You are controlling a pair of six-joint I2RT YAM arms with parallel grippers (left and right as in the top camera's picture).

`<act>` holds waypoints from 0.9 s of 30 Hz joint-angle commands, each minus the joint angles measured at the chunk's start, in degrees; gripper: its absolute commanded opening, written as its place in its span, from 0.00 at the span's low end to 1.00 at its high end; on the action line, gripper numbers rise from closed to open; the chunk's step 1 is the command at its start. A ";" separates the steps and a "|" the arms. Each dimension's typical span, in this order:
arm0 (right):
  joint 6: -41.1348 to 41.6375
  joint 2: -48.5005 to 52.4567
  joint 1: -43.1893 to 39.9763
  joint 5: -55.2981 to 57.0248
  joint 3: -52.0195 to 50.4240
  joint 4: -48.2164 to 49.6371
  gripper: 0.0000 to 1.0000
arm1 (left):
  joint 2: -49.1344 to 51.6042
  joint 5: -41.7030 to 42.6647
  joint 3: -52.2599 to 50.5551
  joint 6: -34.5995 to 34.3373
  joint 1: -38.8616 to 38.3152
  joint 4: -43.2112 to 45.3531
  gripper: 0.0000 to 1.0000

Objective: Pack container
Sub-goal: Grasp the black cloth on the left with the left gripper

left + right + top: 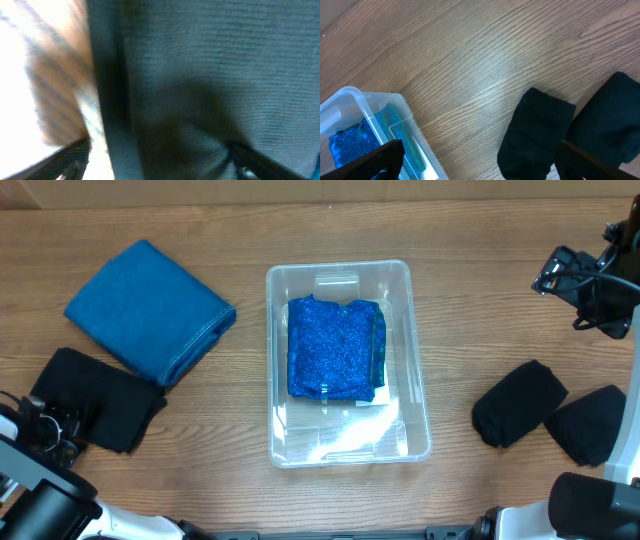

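The clear container (417,360) stands mid-table with a folded sparkly blue cloth (330,348) inside; its corner also shows in the right wrist view (355,97). My left gripper (52,428) is at the lower left, low over a black cloth (95,395). In the blurred left wrist view that black cloth (210,75) fills the frame and the gripper (155,160) has its fingers wide apart around it. My right gripper (558,273) hovers at the upper right. In its wrist view the gripper (482,160) is open and empty above the table.
A folded blue denim cloth (150,310) lies at the upper left. Two rolled black cloths (518,402) (590,422) lie at the right, also in the right wrist view (535,135) (610,120). The wooden table (470,270) lies around them.
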 commanded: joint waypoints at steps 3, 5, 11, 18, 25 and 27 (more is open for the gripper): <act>-0.44 -0.59 -0.07 -0.50 0.00 0.28 1.00 | 1.79 7.10 -0.39 2.89 -0.17 -0.15 0.38; -0.44 -0.59 -0.07 -0.50 0.00 0.26 1.00 | 1.79 9.49 -0.39 2.89 -0.17 -0.28 0.24; -0.44 -0.59 -0.07 -0.50 0.00 0.28 1.00 | -0.28 14.47 -0.33 2.43 -0.31 -1.62 0.04; -0.44 -0.59 -0.07 -0.50 0.00 0.26 1.00 | -26.05 24.81 -0.20 -1.05 -8.48 -1.86 0.04; -0.44 -0.59 -0.07 -0.50 -0.04 0.26 1.00 | -46.12 24.90 5.60 -7.28 -30.56 3.32 0.04; -0.44 -0.59 -0.07 -0.37 -0.04 0.26 1.00 | -45.75 24.85 8.31 -7.15 -39.89 3.30 0.04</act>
